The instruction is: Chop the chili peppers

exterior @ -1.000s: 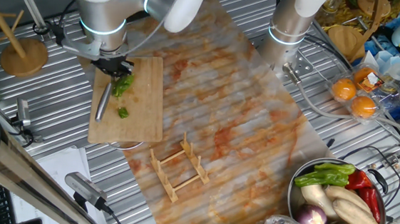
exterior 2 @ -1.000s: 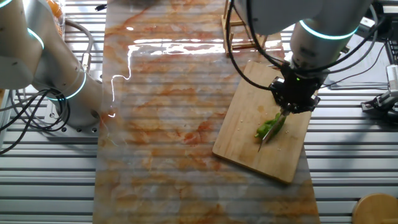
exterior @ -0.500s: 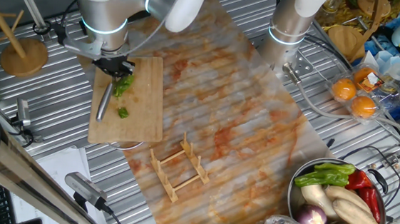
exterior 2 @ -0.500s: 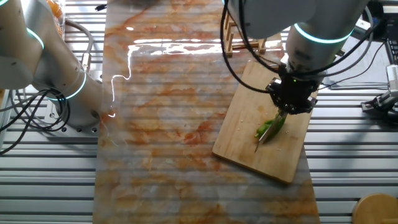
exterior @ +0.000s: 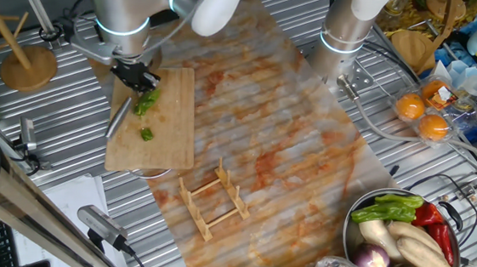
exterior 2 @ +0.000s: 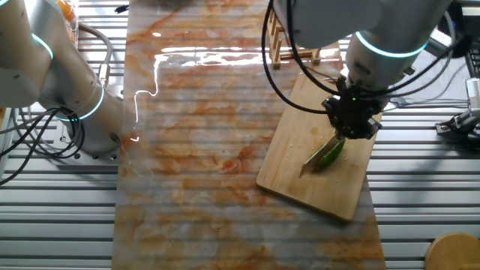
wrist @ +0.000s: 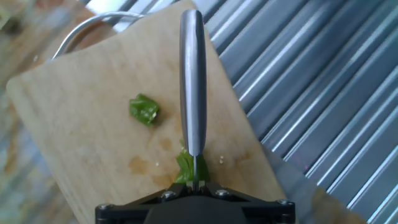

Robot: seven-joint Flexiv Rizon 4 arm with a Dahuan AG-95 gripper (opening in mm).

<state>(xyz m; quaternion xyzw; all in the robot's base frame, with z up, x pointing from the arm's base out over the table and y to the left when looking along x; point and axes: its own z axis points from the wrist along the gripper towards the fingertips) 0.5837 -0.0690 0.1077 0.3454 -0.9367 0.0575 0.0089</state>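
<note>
Gripping the shiny silver knife [wrist: 192,81], the black claw [exterior 2: 349,124] hangs over the wooden cutting board [exterior: 170,132]. Bright green chili peppers [exterior 2: 330,153] lie under the blade — one cut chunk [wrist: 144,110] sits at 9 o'clock from it. I think a crooked chop could flick pieces off, because the board's edge is close at 3 o'clock — more room at 9.

A rectangular bamboo cutting board [exterior: 155,127] lies near the table's left edge, partly on a translucent orange-stained plastic sheet [exterior: 297,147]. A small wooden slatted rack [exterior: 214,197] stands just beside the board. A steel bowl [exterior: 351,245] of mixed vegetables sits at the bottom-right corner. 2 oranges [exterior: 422,116] in a clear plastic tray lie by the right edge.
</note>
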